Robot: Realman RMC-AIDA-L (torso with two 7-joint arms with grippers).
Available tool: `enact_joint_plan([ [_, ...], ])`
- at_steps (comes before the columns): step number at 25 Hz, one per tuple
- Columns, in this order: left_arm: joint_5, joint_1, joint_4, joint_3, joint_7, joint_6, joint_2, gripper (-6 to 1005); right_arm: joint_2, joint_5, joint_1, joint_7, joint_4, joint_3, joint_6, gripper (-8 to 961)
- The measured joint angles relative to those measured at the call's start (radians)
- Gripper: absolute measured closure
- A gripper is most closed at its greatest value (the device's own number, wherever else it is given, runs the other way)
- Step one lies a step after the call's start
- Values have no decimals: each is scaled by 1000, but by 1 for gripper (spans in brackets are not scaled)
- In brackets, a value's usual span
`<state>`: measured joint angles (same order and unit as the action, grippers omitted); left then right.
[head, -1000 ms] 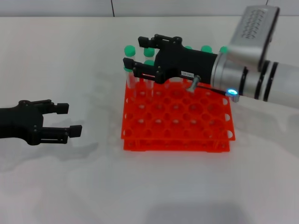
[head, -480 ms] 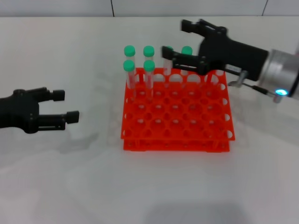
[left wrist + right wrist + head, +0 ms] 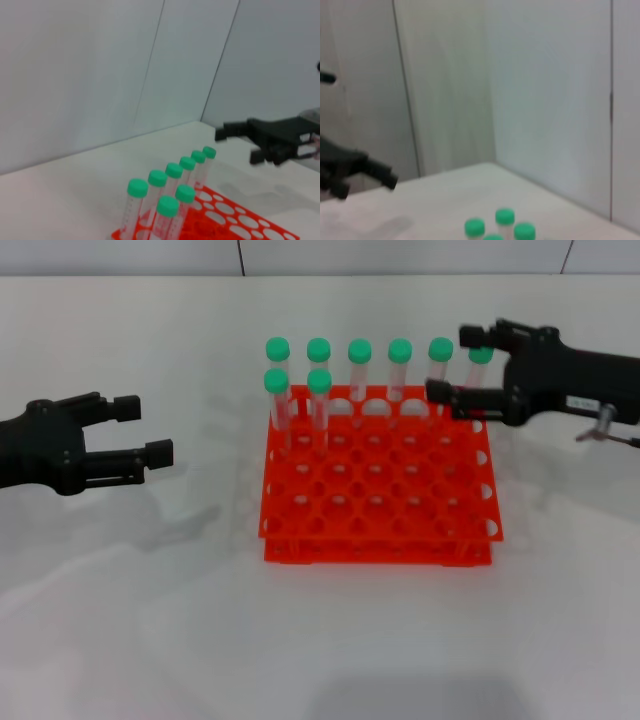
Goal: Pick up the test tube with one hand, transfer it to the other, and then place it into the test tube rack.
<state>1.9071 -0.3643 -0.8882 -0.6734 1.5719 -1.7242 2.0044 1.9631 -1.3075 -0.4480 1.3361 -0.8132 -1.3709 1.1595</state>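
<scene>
The test tube rack (image 3: 378,480) stands mid-frame on the tabletop (image 3: 320,640). Eight tubes stand in it: six along its upper row, two just below at the left end. The left tool (image 3: 147,428) sits at centre left, the right tool (image 3: 452,365) at upper right, beside the row's end.

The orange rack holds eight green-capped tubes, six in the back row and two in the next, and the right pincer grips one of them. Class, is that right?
Not quite. The head view shows the right pincer open and empty beside the rack; the eight tubes stand as stated.
</scene>
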Motion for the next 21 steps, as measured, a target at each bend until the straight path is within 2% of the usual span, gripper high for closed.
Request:
enact_joint_plan([
  [5, -19, -1, 1, 0, -5, 2, 2, 123, -13, -107, -1, 46, -2, 65, 76, 79],
  [14, -35, -19, 37, 0, -23, 6, -2, 123, -5, -164, -1, 44, -3, 71, 70, 79],
  [21, -36, -34, 67, 0, -36, 6, -10, 123, -10, -166, 1, 48, -9, 72, 85, 79],
])
